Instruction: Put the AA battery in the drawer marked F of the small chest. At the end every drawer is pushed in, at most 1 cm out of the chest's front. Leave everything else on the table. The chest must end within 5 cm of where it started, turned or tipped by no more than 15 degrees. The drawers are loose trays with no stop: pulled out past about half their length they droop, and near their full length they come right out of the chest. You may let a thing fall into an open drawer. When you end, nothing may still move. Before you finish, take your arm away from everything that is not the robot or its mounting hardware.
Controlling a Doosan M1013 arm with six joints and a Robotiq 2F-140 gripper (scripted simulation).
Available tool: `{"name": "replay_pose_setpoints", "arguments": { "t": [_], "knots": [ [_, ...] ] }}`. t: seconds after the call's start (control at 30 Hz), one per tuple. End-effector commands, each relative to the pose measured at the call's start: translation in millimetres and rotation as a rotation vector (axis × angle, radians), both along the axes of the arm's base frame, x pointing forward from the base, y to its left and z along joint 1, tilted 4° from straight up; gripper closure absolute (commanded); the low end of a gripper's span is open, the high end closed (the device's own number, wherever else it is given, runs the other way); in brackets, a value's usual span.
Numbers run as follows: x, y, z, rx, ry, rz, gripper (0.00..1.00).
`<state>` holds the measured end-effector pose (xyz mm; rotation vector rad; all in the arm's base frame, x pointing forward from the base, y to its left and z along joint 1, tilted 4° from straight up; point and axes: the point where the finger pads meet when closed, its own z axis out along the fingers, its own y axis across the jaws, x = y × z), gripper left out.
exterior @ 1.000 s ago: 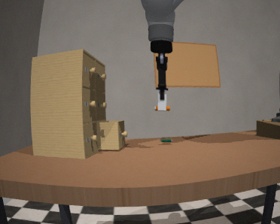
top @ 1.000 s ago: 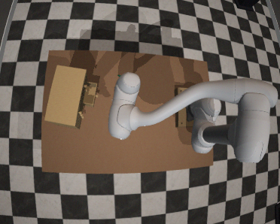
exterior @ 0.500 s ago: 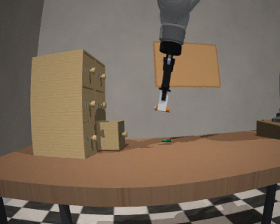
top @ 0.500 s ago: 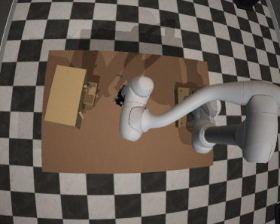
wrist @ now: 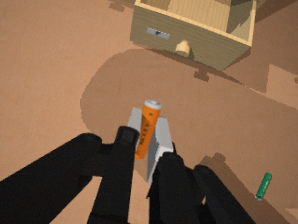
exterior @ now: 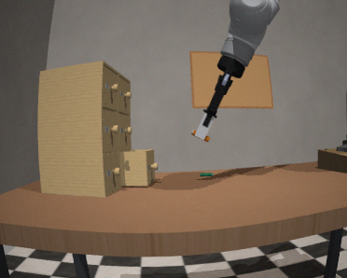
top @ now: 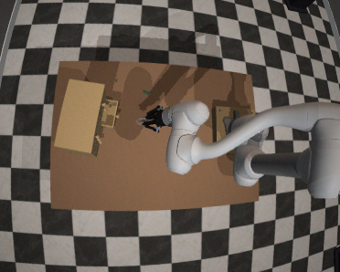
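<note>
My gripper (wrist: 145, 126) is shut on the orange AA battery (wrist: 147, 128), which sticks out past the fingertips. In the side view the gripper (exterior: 203, 132) hangs tilted well above the table, to the right of the wooden chest (exterior: 84, 129). From above, the gripper (top: 144, 121) is right of the chest (top: 80, 116). One bottom drawer (wrist: 196, 12) is pulled out and open, and looks empty inside; it also shows in the side view (exterior: 139, 167) and from above (top: 110, 114). I cannot read the drawer letters. The other drawers look pushed in.
A small green stick (exterior: 206, 174) lies on the table behind the gripper; it also shows in the wrist view (wrist: 264, 185) and from above (top: 146, 92). The arm's base block (exterior: 339, 160) stands at the table's right end.
</note>
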<state>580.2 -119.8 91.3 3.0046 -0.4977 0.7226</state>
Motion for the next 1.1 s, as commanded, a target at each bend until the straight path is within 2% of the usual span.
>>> {"name": "replay_pose_setpoints", "arguments": {
  "t": [0.0, 0.2, 1.07],
  "knots": [
    [-0.1, 0.6, -1.2, -0.010, -0.043, -0.001, 0.94],
    [-2.5, 1.4, -2.8, -0.046, -0.153, -0.008, 0.94],
    [-4.2, 5.9, -5.0, -0.053, -0.206, -0.006, 0.94]
  ]
}}
